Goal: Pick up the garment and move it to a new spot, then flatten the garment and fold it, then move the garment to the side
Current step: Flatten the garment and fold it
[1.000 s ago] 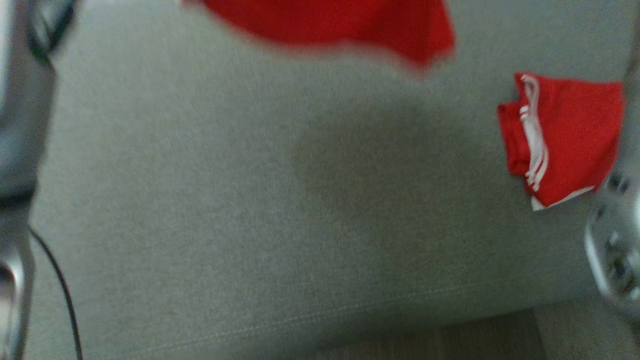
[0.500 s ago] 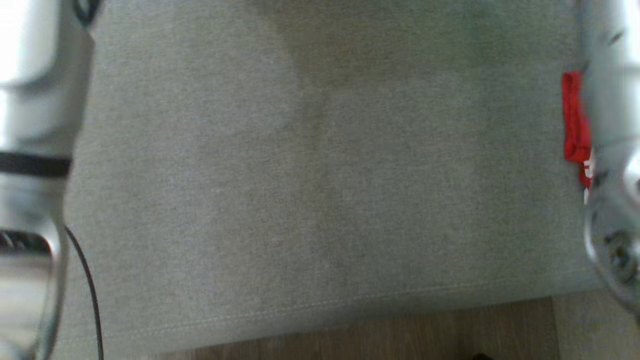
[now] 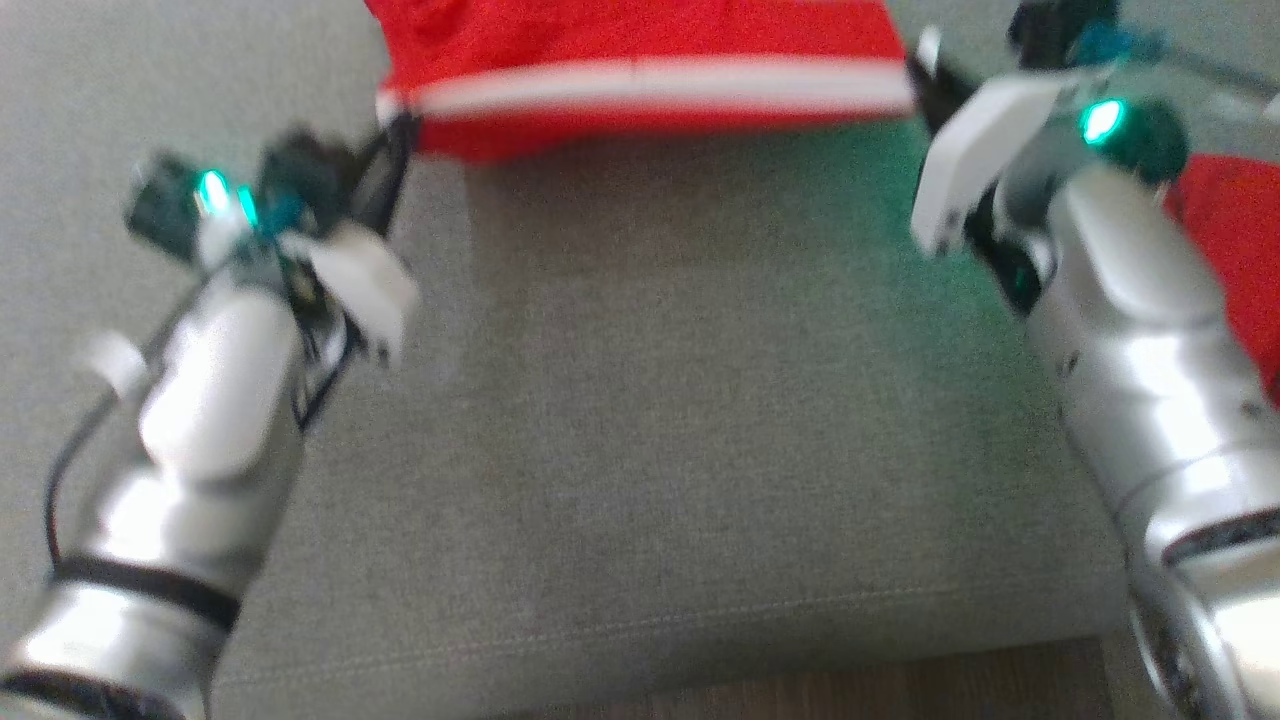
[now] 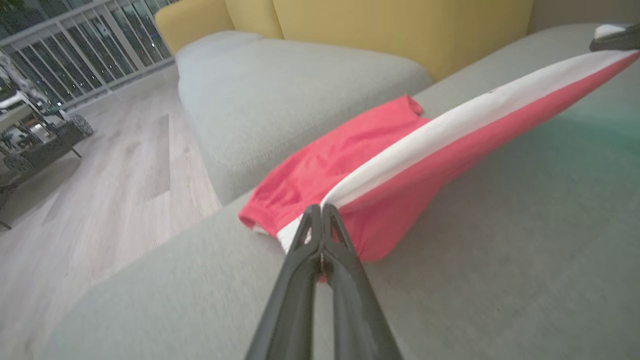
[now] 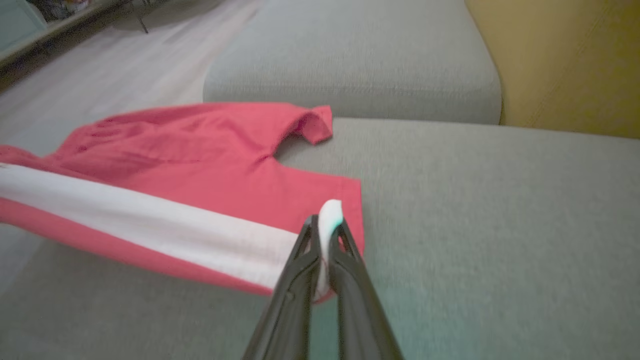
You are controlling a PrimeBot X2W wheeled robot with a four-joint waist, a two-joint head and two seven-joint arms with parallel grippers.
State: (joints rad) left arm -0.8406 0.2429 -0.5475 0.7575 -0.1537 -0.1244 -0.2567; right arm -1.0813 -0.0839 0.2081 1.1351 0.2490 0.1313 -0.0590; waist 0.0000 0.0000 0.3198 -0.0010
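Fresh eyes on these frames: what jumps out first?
The red garment with its white band, stretched taut between the left gripper and right gripper, both shut on its edge, over the grey sofa seat. A second red piece lies at the head view's right edge; a yellow backrest stands beyond.

Red garment [image 3: 640, 40] w/ wide white band along one edge. Band edge raised, stretched taut btwn L gripper [image 4: 320, 212] & R gripper [image 5: 325, 225], each pinching one end. Rest lies rumpled on grey cushion [image 3: 640, 400], short trouser leg at far side.
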